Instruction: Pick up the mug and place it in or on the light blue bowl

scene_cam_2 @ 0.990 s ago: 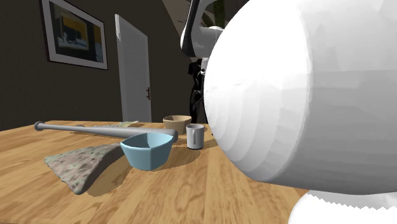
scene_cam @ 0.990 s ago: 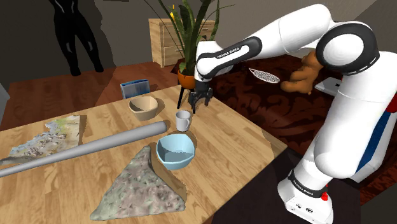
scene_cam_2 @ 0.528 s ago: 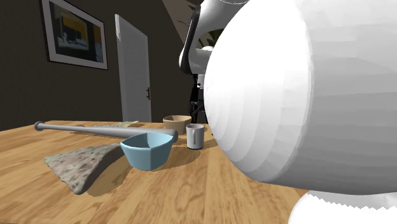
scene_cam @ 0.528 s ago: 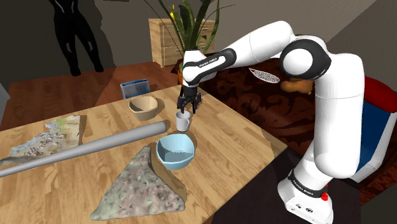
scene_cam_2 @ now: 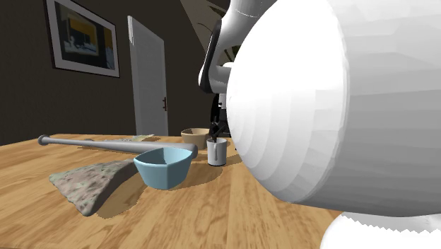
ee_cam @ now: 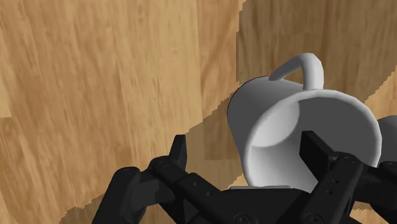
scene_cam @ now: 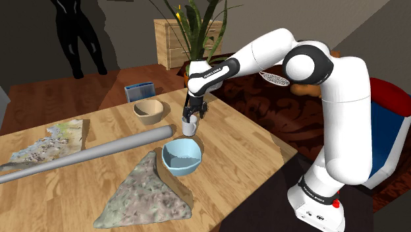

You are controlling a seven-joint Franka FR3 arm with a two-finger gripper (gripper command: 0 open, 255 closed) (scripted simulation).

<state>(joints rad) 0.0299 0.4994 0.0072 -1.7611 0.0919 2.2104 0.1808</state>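
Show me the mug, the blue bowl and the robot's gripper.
mug (ee_cam: 280, 121), wrist view, on its inner wall
blue bowl (scene_cam_2: 164, 172), second exterior view, on its outer wall
gripper (scene_cam: 191, 118), shoulder view, midway between its fingertips

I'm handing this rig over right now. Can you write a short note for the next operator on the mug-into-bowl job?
Gripper: open, low over the white mug. One finger appears to be inside it and the other outside, straddling its wall. No grip yet.
Mug: upright on the wooden table, close to the light blue bowl.
Done: approach to the mug.
Left: close on the mug's wall, lift, carry it over the bowl, set it in and release.
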